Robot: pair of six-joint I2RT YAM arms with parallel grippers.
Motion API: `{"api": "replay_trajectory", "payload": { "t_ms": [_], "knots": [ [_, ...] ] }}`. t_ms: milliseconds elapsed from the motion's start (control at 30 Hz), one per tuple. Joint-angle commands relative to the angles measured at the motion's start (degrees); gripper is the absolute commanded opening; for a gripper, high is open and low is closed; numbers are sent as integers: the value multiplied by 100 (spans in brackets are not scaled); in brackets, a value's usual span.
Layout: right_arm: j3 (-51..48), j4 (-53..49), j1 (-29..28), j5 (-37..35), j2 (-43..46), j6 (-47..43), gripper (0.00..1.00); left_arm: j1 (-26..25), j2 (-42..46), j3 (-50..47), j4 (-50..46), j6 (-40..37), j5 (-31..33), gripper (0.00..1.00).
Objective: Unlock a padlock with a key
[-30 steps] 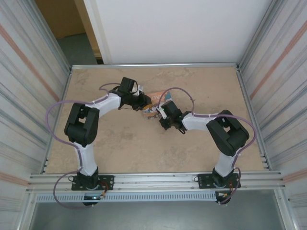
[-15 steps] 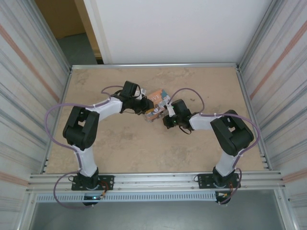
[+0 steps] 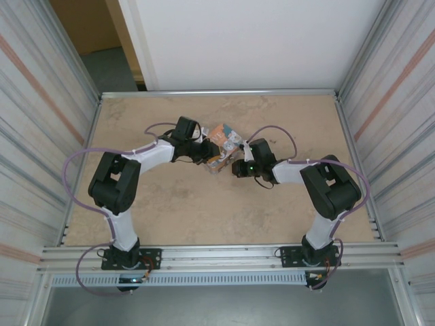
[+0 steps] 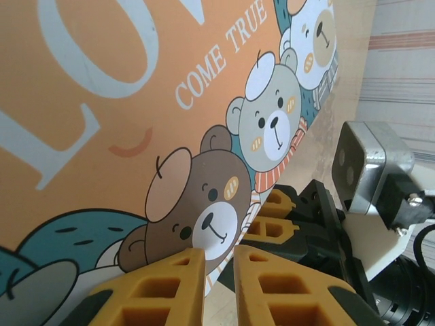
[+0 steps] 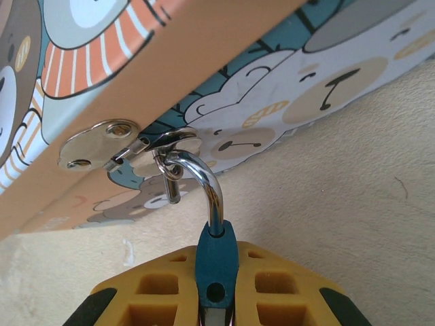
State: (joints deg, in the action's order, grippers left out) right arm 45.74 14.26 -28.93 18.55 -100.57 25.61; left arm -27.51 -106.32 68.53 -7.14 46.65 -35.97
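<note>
Overhead, both arms meet at the cartoon box (image 3: 223,138), far-centre on the surface (image 3: 170,210). Left wrist view: left fingers (image 4: 180,282) nearly together against the box; whether they grasp anything cannot be told. Right wrist view: right fingers (image 5: 268,285) clenched on the blue padlock (image 5: 216,255), its shackle (image 5: 204,176) through the box's clasp (image 5: 166,139).
</note>
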Motion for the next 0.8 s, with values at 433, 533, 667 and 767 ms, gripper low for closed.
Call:
{"api": "replay_trajectory", "payload": {
  "t_ms": [433,533,667,767],
  "knots": [
    [232,565,177,100,-224,1014,0,-18,138,-209,-359,12,160,18],
    [272,629,193,65,-318,1208,0,-18,116,-209,-359,2,152,18],
    [280,753,220,-10,-416,1391,0,-10,81,-226,-372,-27,177,18],
    [287,949,264,68,-496,1557,0,-9,51,-226,-423,-67,229,18]
  ]
}}
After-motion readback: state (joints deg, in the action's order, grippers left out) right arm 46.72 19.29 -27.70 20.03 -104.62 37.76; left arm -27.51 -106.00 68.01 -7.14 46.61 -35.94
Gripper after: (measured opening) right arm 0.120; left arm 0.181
